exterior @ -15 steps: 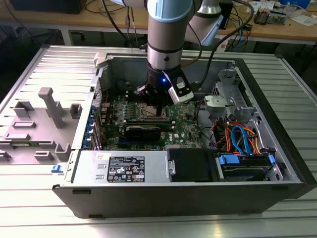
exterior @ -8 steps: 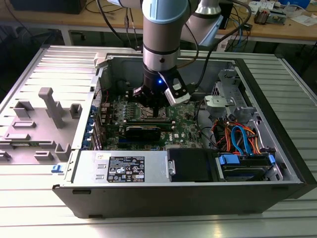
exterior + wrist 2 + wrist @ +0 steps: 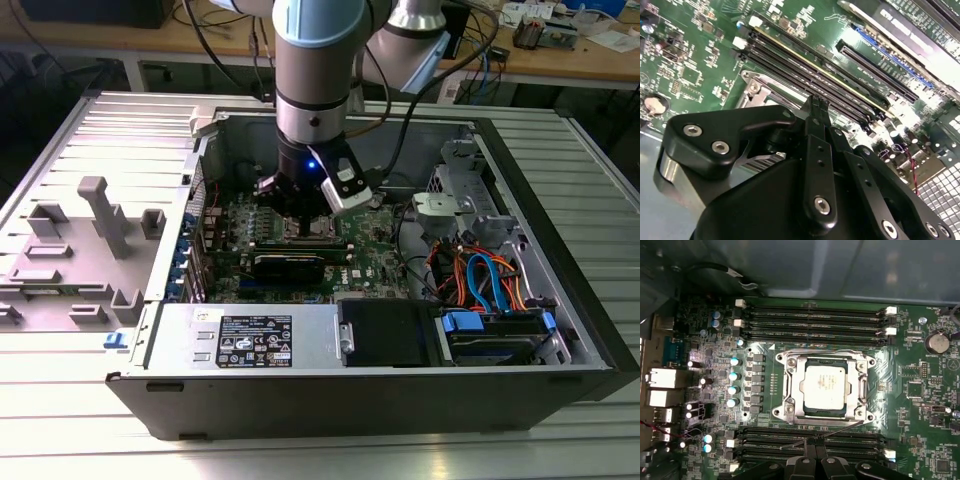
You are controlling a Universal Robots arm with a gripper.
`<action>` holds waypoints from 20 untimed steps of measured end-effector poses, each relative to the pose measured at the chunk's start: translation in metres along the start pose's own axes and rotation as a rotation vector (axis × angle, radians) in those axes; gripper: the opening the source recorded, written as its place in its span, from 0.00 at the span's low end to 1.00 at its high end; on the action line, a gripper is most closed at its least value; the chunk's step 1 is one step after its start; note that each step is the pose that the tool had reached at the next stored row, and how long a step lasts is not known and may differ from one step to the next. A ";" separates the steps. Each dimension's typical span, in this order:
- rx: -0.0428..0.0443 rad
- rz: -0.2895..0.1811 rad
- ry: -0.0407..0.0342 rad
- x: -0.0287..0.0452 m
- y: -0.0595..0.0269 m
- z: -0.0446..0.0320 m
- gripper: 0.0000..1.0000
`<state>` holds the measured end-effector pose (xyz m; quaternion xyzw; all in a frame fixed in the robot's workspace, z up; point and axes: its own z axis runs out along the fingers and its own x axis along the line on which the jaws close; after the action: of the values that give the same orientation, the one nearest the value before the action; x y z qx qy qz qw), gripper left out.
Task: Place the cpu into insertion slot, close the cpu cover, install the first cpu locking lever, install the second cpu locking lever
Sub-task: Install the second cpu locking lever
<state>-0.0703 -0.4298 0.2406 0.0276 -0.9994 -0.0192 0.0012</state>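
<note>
I see a ribbed metal tabletop [image 3: 90,420] under the work area, brightly lit, glare at 7 o'clock in the exterior view. A wooden bench [image 3: 560,60] runs along 12 to 2 o'clock, cluttered with cables [image 3: 480,50] and small boards [image 3: 530,25]. Dark floor beneath it.

A ribbed metal table [image 3: 90,440] carries an open computer case [image 3: 380,385]. A grey fixture plate with upright holders lies flat on the table, touching the case on the exterior view's left.
</note>
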 end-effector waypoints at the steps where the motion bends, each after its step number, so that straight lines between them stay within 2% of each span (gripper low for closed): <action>1: 0.0002 -0.001 0.0002 0.0001 0.0000 0.0000 0.11; 12: -0.0004 -0.002 -0.0001 0.0002 0.0000 0.0012 0.11; 17: -0.0015 -0.003 -0.0001 0.0027 0.0002 0.0056 0.11; 20: -0.0058 -0.008 0.0000 0.0048 0.0003 0.0095 0.11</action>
<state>-0.0752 -0.4294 0.2311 0.0314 -0.9993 -0.0221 0.0012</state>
